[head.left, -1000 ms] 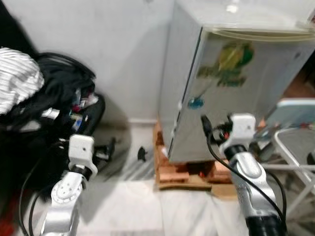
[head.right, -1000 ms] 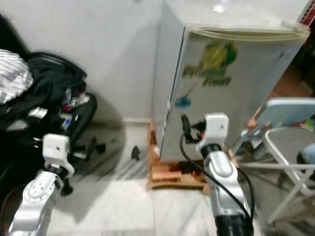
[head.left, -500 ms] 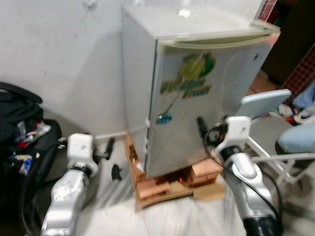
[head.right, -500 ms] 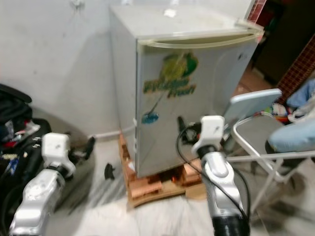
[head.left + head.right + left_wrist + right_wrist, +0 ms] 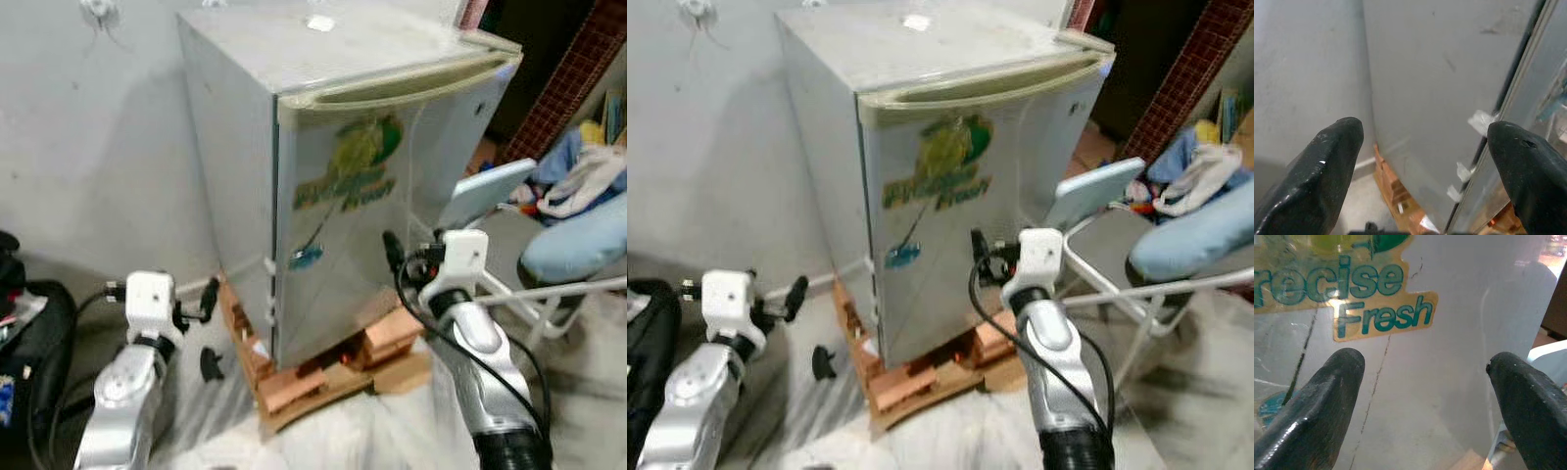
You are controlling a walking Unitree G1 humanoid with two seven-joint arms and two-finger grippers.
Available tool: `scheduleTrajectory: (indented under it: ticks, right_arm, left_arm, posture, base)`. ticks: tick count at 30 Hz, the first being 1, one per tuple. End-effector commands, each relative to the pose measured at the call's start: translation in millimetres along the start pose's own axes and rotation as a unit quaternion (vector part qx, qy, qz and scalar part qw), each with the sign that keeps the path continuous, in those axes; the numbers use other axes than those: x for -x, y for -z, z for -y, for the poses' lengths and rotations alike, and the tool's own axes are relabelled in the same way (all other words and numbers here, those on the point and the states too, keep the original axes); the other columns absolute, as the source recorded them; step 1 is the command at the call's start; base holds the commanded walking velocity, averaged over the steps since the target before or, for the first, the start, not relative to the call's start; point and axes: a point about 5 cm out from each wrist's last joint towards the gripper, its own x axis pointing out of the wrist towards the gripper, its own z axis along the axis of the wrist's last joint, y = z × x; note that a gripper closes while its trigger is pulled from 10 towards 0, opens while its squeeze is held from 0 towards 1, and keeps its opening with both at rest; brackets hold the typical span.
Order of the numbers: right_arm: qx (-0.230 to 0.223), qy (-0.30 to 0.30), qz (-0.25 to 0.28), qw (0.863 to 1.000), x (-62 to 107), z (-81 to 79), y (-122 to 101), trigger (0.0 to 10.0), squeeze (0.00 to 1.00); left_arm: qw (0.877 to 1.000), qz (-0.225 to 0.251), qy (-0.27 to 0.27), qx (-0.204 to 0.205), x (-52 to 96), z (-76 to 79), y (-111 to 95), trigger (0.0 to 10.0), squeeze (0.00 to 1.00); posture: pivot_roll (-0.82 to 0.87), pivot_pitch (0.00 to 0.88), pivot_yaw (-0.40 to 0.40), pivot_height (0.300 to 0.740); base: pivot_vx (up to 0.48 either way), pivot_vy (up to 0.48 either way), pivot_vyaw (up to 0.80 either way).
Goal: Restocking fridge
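Fridge sits shut on wooden blocks by the wall, both grippers, left and right, spread wide and empty before it, and a hard pull might rock it off.

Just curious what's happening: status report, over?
Both end effectors open and empty, left, right. Fridge door shut. Folding chair stands beside the fridge.
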Motion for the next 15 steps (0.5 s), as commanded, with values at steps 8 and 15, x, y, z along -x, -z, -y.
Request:
scheduleTrajectory:
  ticks: [8,15]
  right_arm:
    - [0.001,0.003,0.002,1.000,-1.9,2.0,-2.8,10.0,0.00]
    - [0.003,0.008,0.001,1.000,-1.2,3.9,-1.1,10.0,0.00]
  left_arm:
    - [1.000,0.000,-0.001,-0.006,1.4,-3.9,-4.7,10.0,0.00]
    - [1.000,0.001,0.014,-0.018,0.9,-0.8,-3.8,10.0,0.00]
  posture:
    - [0.09,0.000,-0.074,0.740]
    - [0.09,0.000,-0.060,0.740]
  base:
    - [0.000,0.480,-0.51]
    - [0.000,0.445,-0.28]
